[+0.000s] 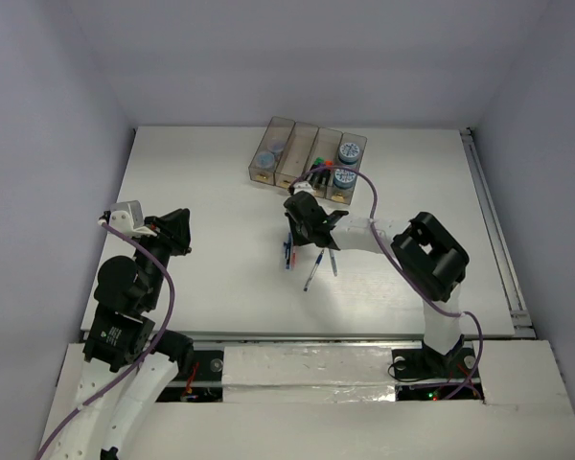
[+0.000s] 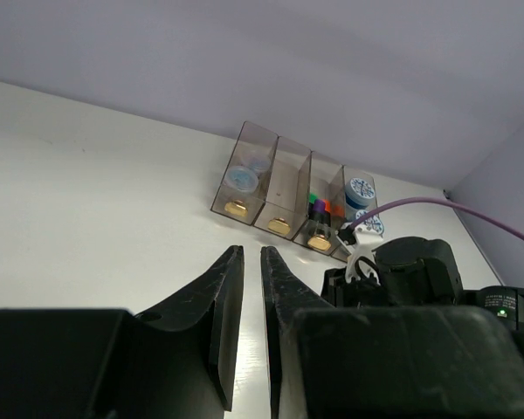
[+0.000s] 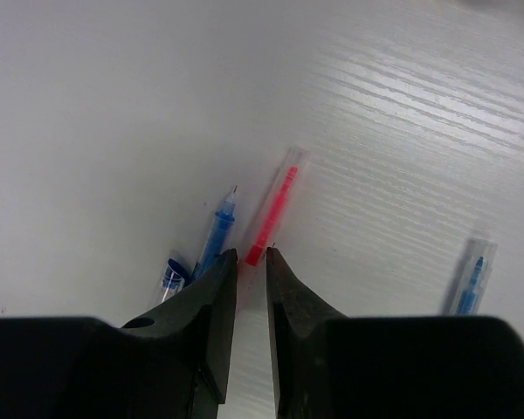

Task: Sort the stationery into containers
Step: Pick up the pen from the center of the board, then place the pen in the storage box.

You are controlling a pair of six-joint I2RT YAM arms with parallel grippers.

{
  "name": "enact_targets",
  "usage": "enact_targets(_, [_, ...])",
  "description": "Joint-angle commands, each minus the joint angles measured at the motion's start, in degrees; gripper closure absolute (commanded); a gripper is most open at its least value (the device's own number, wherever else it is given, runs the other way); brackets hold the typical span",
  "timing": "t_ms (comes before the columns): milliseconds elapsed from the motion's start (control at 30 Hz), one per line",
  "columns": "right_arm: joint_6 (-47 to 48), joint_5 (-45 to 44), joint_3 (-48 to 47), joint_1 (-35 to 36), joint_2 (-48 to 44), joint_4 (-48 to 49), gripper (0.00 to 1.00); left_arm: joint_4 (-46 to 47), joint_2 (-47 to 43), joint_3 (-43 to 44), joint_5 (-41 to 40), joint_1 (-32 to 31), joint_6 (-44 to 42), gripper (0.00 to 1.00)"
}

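Pink pen [image 3: 275,205] lies flat on the bench [image 3: 113,105], its near end just at the right hand [image 3: 251,255], barely parted and empty, so closing there could pinch only the tip and flick it into the blue pen [image 3: 214,234].

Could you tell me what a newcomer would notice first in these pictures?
The right gripper hovers low, a pink pen ending at its fingertips, blue pens lying on either side. At the far side of the table, the row of four containers holds rolls and highlighters.
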State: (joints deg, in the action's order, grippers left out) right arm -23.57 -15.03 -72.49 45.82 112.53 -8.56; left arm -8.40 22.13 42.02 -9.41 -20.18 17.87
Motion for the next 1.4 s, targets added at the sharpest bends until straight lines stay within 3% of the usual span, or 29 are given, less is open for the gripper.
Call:
enact_targets(0, [-0.25, -1.06, -1.60, 0.41, 1.11, -0.23, 0.74, 3.04, -0.07, 0.17, 0.62, -0.29, -0.20, 0.88])
enact_targets(233, [-0.25, -2.55, -2.39, 0.41, 2.25, -1.02, 0.71, 2.95, -0.25, 0.08, 0.62, -0.29, -0.20, 0.88])
enact_targets(400, [0.37, -5.35, -2.74, 0.41, 1.29, -1.38, 0.93, 2.95, -0.16, 0.08, 0.71, -0.29, -0.29, 0.88])
enact_targets(667, [3.53, -7.04, -12.30, -1.78, -0.65, 0.02, 1.00, 2.96, -0.25, 0.08, 0.71, -0.29, -0.20, 0.88])
enact_targets(900, [-0.33, -0.11, -21.53, -9.95, 4.43, 7.94, 1.00, 3.04, -0.51, 0.08, 0.80, -0.29, -0.29, 0.88])
enact_targets(1133, [-3.32, 0.35, -39.10, -15.14, 14.99, 6.10, 0.99, 2.78, -0.60, 0.17, 0.44, -0.82, -0.38, 0.88])
enact_targets(1367, [-10.61, -0.09, -45.89, -17.87, 21.93, 7.14, 0.97, 2.78, -0.42, 0.26, 0.36, -1.35, -0.47, 0.88])
